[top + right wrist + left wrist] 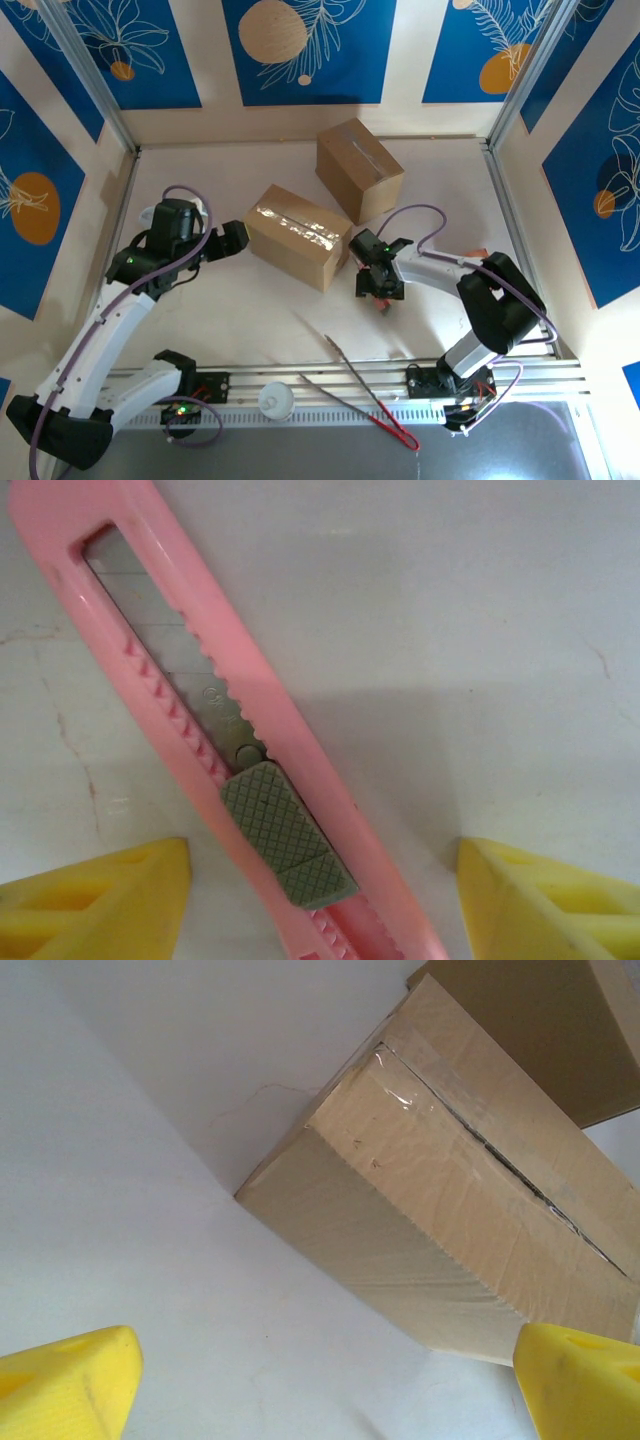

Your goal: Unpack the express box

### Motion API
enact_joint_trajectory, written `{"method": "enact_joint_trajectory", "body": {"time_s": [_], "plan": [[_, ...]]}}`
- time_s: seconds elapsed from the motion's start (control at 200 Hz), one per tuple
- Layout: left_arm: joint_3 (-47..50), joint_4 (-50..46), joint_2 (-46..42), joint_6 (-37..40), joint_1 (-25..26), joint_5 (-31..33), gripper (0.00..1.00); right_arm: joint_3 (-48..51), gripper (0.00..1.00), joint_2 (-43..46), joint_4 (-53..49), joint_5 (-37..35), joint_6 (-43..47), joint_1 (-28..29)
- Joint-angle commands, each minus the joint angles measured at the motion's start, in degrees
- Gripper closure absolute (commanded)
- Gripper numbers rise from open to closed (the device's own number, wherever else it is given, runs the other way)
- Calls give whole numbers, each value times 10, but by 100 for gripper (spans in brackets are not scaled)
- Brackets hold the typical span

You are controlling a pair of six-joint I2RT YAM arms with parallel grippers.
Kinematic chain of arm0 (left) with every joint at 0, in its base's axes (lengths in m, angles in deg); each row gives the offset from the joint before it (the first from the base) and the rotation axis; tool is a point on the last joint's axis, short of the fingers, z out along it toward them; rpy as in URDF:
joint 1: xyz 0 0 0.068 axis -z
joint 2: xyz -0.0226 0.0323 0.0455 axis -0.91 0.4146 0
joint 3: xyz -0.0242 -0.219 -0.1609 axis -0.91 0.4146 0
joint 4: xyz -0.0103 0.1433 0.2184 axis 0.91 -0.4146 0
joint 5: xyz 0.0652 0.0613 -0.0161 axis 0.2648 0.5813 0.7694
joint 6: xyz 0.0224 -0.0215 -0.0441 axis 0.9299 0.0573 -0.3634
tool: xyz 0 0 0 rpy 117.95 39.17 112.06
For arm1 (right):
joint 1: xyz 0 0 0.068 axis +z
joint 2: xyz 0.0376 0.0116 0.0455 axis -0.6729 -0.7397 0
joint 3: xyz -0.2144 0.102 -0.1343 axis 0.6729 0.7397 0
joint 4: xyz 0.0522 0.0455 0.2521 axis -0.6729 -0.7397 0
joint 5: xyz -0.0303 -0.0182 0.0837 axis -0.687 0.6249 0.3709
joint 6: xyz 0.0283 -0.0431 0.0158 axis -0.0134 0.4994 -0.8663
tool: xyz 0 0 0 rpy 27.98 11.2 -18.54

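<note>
White tabletop (250, 300) holds the pink knife (250, 780) between the right gripper's (325, 900) parted jaws, which should close aslant across its handle; the left gripper (325, 1385), also apart, faces the taped box (298, 236) mid-table.

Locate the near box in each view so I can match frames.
Top external: near box at centre, lying in front of the far box.
Left wrist: near box fills the right half, one corner toward the camera.
Right wrist: looks down on the pink knife.
Shared landmark: the far box, at the top right corner of the left wrist view.
</note>
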Motion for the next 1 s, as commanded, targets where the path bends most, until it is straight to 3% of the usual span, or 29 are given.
{"method": "enact_joint_trajectory", "body": {"time_s": [0.0, 0.455, 0.65, 0.825, 0.995], "plan": [[-28, -23, 1, 2, 3, 8, 5, 25, 33, -3, -17, -3, -22, 9], [-43, -28, 7, 8, 4, -13, 8, 54, 63, 22, -5, 26, -33, 16], [-63, -37, 2, 25, 5, -63, 12, 47, 67, 46, -19, 19, -25, 13], [-99, -34, 17, 7, 28, -119, 18, 28, 70, 144, -68, 13, 17, 2], [-136, 18, 76, -18, 118, -127, 19, -10, 71, 301, -130, 34, 104, -9]]}}
